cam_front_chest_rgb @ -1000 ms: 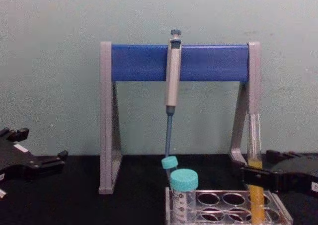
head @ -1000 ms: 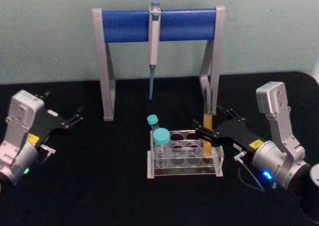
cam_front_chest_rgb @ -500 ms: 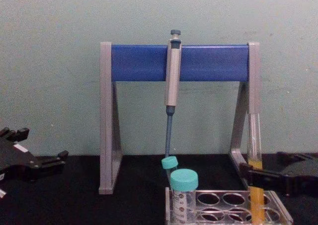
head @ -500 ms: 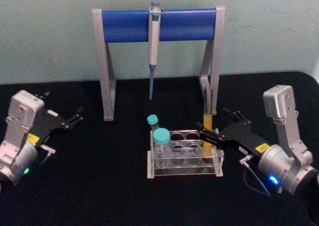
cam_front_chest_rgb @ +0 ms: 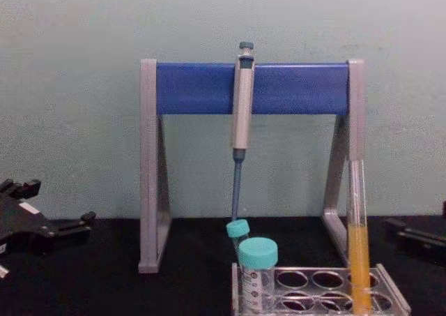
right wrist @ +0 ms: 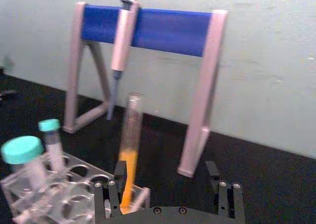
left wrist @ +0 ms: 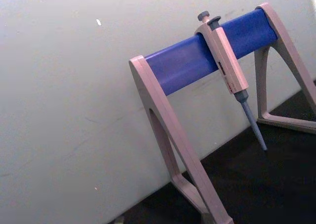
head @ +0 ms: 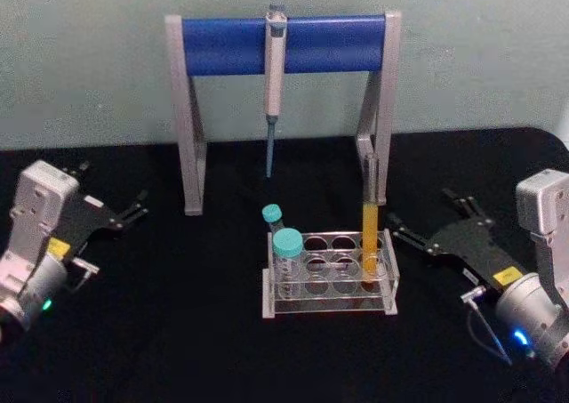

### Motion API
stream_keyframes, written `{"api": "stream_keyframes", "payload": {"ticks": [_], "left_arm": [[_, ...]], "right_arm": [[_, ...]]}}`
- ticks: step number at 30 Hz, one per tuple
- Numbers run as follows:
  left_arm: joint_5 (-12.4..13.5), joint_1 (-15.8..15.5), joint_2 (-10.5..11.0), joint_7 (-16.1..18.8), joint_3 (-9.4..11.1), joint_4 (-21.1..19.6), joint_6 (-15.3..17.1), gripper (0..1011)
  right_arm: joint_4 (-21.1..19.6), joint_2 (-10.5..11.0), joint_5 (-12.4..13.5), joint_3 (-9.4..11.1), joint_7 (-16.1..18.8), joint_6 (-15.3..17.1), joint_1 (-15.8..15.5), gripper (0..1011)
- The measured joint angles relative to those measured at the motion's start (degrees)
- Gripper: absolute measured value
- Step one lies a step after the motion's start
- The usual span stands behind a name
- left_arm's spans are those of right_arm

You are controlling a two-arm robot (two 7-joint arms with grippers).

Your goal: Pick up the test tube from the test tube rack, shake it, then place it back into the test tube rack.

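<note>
The test tube [head: 370,229] stands upright in the right end hole of the clear test tube rack [head: 329,307], its lower half orange-yellow. My right gripper [head: 420,210] is open a short way to the right of the tube and touches nothing. In the right wrist view the test tube [right wrist: 129,145] rises from the rack [right wrist: 74,204] just beyond the open right gripper [right wrist: 168,187]. The chest view has the tube [cam_front_chest_rgb: 359,250] in the rack [cam_front_chest_rgb: 394,298] and the right gripper [cam_front_chest_rgb: 418,234] at the right edge. My left gripper [head: 114,191] rests open at the far left.
Two teal-capped tubes [head: 286,247] stand at the rack's left end. Behind the rack is the grey-and-blue pipette stand [head: 222,45] with a pipette [head: 275,60] hanging from it; its right leg [head: 380,127] is close behind the test tube. Black tabletop lies around the rack.
My right gripper has let go of the test tube and drawn back to the right. The tube now stands free in the rack. The left arm has not moved.
</note>
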Motion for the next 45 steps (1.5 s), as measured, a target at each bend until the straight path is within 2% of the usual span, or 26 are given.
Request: {"api": "stream_keyframes", "payload": {"ticks": [8, 15, 28, 45], "left_arm": [[0.0, 0.0, 0.0, 0.0, 0.0, 0.0, 0.0, 1001], [0.0, 0.0, 0.0, 0.0, 0.0, 0.0, 0.0, 1001], [0.0, 0.0, 0.0, 0.0, 0.0, 0.0, 0.0, 1001], [0.0, 0.0, 0.0, 0.0, 0.0, 0.0, 0.0, 1001]], "right_arm": [[3.0, -2.4, -4.3, 1.0, -3.9, -2.1, -0.4, 1000], [6.2, -4.1, -6.1, 1.2, -4.6, -1.7, 0.3, 1000], [9.2, -6.1, -7.9, 2.0, -3.9, -0.4, 1.1, 1000], [9.0, -6.0, -7.8, 1.9, -3.9, -0.5, 1.1, 1000]]}}
